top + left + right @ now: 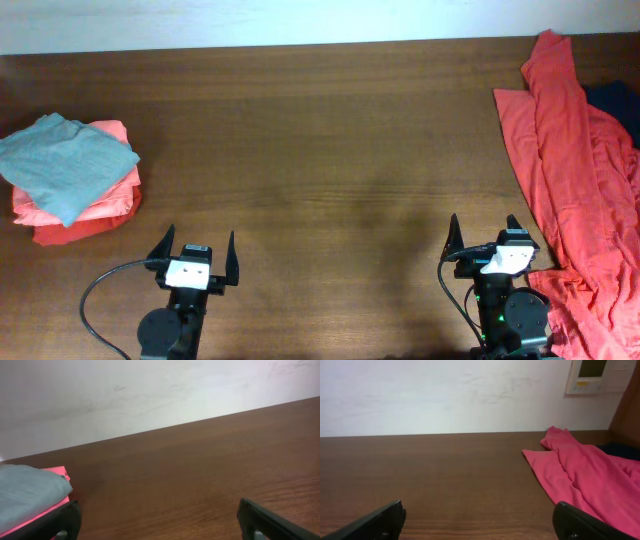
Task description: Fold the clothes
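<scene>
Both arms are parked at the near edge of the table (320, 140). My left gripper (200, 240) has its jaws spread wide with nothing between them, and my right gripper (484, 225) is the same: wide apart and empty. Neither touches any cloth. On the left side of the table sits a folded stack: a grey-blue shirt (62, 160) on top, lying a little askew over the folded pink and red pieces (110, 200) beneath it. I judge that part done. On the right side, the loose red clothes (570, 160) lie unfolded in a long rumpled heap that runs from the far edge of the table down past my right arm. A dark cloth (615, 105) shows at the far right, partly under the heap; I cannot tell what it is. So the task looks partly done, with the right heap left to fold and the middle of the table bare. Writing: no brand or label is visible on any garment. The right wrist view shows a pale wall panel (600, 375) with a small screen, its lettering too small to read.
</scene>
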`<state>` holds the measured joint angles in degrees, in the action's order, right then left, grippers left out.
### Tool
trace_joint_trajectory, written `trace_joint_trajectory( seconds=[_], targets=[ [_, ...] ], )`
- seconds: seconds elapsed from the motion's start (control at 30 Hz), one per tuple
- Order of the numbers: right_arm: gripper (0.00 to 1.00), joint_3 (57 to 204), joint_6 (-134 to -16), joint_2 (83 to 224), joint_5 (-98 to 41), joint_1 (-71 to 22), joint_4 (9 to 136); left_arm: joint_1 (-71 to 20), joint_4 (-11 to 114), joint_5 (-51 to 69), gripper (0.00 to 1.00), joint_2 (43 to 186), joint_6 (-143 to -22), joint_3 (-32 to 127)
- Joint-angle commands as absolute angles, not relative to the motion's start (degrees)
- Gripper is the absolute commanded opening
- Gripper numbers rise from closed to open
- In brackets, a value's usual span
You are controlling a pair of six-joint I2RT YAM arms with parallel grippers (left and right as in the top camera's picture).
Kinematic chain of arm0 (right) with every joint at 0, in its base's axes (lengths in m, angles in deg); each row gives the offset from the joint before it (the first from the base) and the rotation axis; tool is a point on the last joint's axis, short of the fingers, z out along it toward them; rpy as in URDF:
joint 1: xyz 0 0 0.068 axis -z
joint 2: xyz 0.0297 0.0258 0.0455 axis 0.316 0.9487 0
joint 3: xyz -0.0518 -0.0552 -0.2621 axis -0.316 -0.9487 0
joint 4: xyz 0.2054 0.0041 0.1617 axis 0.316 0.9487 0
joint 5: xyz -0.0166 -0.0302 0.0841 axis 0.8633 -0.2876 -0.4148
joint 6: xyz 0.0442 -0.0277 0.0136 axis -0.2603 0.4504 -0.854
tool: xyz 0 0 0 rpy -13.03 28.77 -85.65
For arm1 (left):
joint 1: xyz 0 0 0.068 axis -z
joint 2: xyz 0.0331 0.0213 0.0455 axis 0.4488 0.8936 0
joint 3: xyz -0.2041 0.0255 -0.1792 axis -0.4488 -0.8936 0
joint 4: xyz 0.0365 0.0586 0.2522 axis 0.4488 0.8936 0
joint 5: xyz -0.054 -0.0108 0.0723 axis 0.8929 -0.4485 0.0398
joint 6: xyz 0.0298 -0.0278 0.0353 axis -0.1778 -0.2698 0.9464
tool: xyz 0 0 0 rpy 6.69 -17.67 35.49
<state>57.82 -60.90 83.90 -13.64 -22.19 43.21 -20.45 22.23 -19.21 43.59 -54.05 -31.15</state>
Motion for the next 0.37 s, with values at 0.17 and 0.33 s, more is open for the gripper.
trace_joint_trajectory(
  seconds=[0.17, 0.33],
  targets=[
    [0.99, 57.3, -60.94, 83.35, -13.7, -21.78, 43.41, -20.43, 22.26, -19.62, 0.99, 43.04, -54.57, -31.55],
    [0.98, 57.3, -60.94, 83.35, -13.7, -21.78, 43.41, -20.43, 22.23, -19.62, 0.99, 43.04, -54.57, -31.55]
  ],
)
